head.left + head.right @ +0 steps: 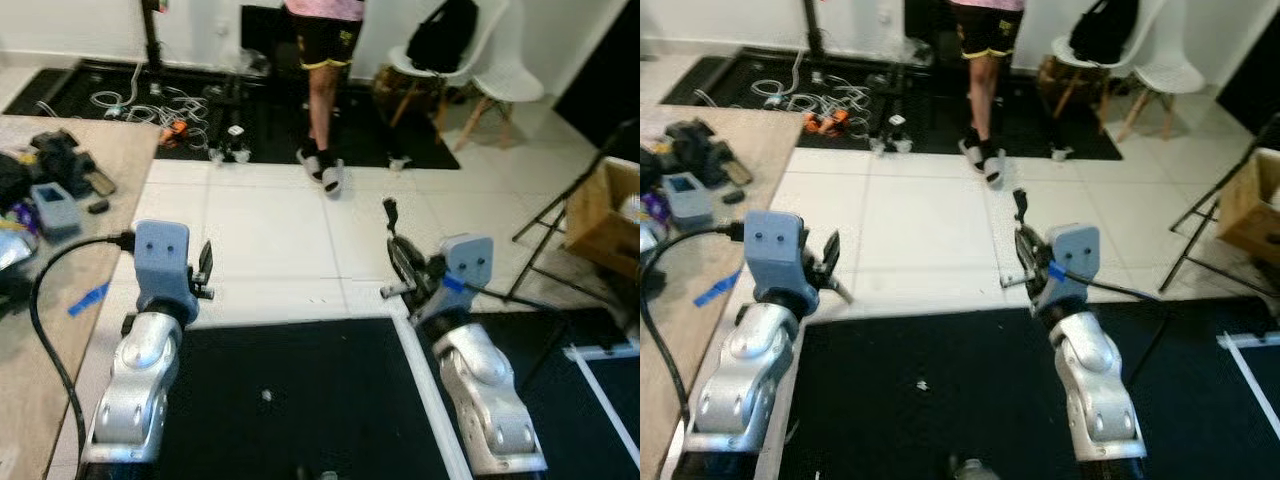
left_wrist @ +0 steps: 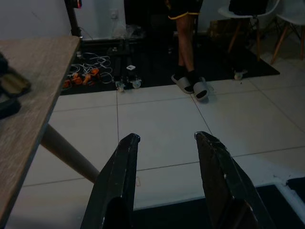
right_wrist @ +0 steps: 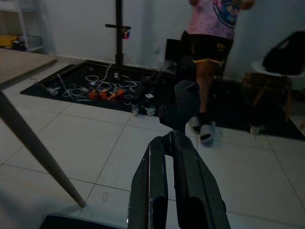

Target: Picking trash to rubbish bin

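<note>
My four cameras, from head and wrists

My two head eyes look forward and down from above my arms, over the white tiled floor [image 1: 270,240] and black mat [image 1: 290,400]. Each wrist camera sits low, looking along its own fingers across the floor. All four views share the person [image 3: 209,43] standing ahead and the wooden table [image 2: 33,86].

White tiled floor [image 1: 270,240], wooden table [image 1: 60,330], white chairs [image 1: 470,50]

2 chairs [image 1: 470,60], 1 person [image 1: 325,60]
</note>
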